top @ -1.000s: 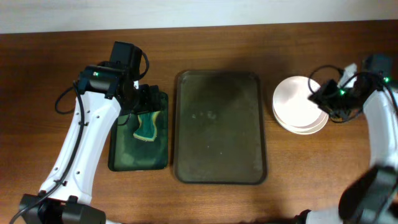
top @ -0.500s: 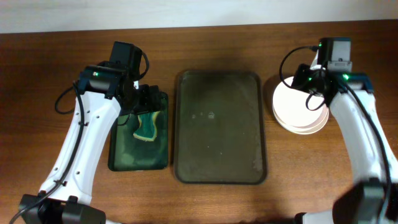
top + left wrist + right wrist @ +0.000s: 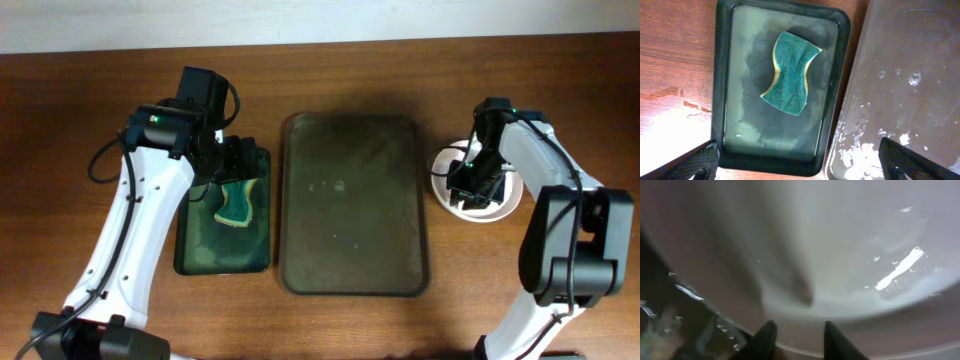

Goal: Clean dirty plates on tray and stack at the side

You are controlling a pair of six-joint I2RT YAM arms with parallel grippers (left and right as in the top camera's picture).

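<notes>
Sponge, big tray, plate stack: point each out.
sponge [image 3: 790, 72], left wrist view, centre of its green face.
big tray [image 3: 355, 230], overhead view, bare floor.
plate stack [image 3: 440, 170], overhead view, left rim.

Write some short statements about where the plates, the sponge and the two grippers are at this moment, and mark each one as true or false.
1. The large tray has no plate on it. True.
2. The sponge lies on the large tray. False: it lies in the small green tray.
3. The white plates are stacked beside the large tray, on the robot's right side. True.
4. The left gripper is holding the sponge. False: its fingers are wide apart and the sponge lies free below it.
5. The right gripper is over the small green tray. False: it is at the white plates.
</notes>
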